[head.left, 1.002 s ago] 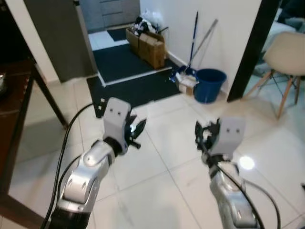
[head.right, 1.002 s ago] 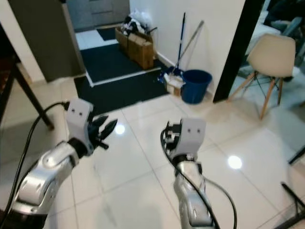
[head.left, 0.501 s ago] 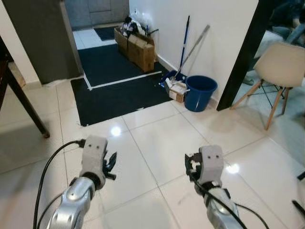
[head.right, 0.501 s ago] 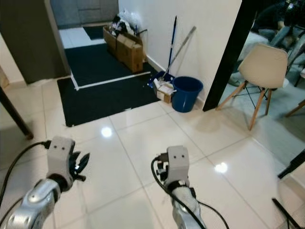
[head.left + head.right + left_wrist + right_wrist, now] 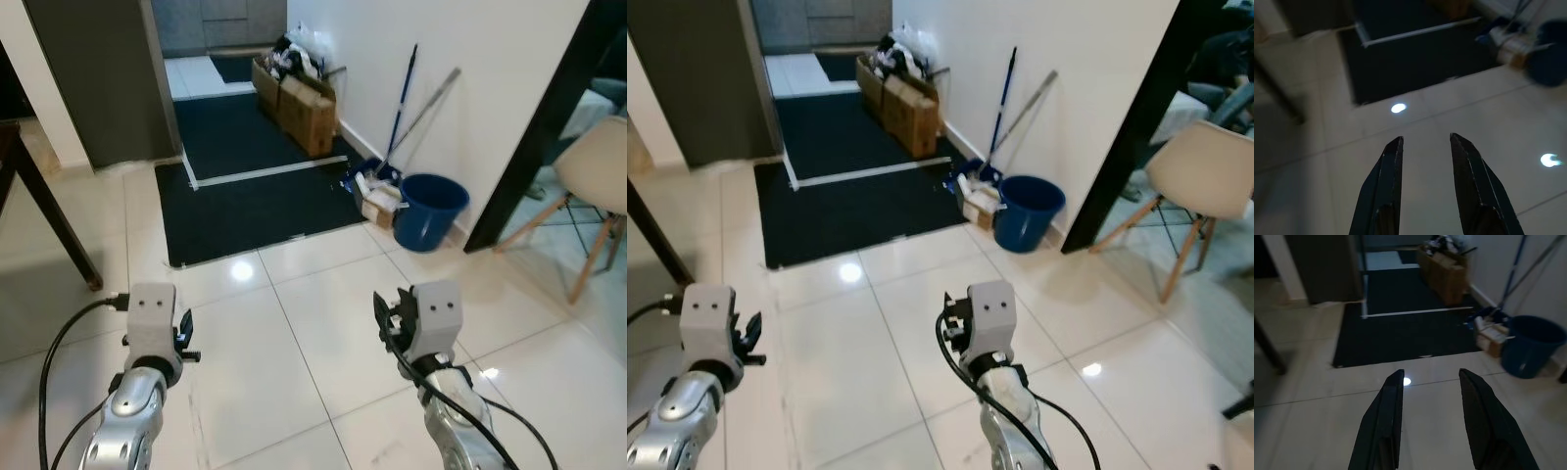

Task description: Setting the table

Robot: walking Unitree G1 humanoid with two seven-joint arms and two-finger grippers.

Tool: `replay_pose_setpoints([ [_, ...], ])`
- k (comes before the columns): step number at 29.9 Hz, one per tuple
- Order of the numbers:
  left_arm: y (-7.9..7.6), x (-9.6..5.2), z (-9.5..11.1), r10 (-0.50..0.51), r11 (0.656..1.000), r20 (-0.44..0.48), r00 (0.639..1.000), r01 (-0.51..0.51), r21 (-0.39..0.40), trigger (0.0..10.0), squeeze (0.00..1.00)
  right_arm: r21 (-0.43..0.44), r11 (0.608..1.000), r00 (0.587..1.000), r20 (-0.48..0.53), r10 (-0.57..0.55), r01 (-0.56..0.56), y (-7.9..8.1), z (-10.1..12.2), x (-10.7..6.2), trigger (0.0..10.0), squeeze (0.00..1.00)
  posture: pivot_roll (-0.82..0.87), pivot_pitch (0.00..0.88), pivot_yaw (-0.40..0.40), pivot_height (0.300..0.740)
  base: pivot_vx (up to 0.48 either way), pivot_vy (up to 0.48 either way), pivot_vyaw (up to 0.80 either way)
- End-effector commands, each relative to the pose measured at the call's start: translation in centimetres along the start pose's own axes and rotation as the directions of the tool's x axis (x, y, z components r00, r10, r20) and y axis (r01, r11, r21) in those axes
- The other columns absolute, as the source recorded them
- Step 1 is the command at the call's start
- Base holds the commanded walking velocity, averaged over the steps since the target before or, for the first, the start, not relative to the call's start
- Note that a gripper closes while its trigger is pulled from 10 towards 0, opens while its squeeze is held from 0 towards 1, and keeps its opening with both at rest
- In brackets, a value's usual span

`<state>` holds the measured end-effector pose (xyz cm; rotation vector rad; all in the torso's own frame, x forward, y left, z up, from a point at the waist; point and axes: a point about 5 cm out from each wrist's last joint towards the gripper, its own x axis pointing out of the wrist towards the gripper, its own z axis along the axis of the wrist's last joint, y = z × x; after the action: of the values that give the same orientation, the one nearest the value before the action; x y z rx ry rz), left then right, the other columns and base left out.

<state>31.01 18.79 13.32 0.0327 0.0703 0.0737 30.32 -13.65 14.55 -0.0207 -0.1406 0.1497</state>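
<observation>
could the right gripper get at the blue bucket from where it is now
Probably not yet. The right gripper hangs open over bare tiles, with the blue bucket well ahead by the wall; nothing blocks the way.

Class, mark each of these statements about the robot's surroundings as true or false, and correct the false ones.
1. The blue bucket stands on the floor by the white wall. True.
2. The left gripper is shut on a plate. False: its fingers are apart and hold nothing.
3. Cardboard boxes sit along the wall beyond the dark mat. True.
4. The pale chair lies tipped over on the mat. False: it stands upright on its wooden legs, off to the right on the tiles.
5. The right gripper has its fingers open over the tiled floor. True.
</observation>
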Motion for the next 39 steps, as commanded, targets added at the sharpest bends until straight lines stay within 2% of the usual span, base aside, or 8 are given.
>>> replay_pose_setpoints([
  [1,0.43,-0.29,-0.86,0.015,1.0,-0.025,1.0,-0.015,0.021,10.0,0.0,0.006,1.0,1.0,0.009,0.002,-0.002,0.07,0.09,-0.08,10.0,0.0,0.06,0.099,0.056,0.74,0.48,0.0,0.51],
  [18,0.35,0.15,-0.52,0.015,0.999,-0.009,1.0,-0.014,0.032,10.0,0.0,0.017,1.0,1.0,0.017,0.012,-0.012,0.29,0.05,0.1,10.0,0.0,0.07,0.097,0.065,0.74,0.48,0.0,0.69],
  [39,0.24,0.62,-0.08,0.002,0.999,0.005,1.0,-0.003,0.046,10.0,0.0,0.045,0.999,0.999,0.034,0.013,-0.014,0.59,0.18,0.21,10.0,0.0,0.07,0.099,0.079,0.74,0.48,0.0,0.0],
])
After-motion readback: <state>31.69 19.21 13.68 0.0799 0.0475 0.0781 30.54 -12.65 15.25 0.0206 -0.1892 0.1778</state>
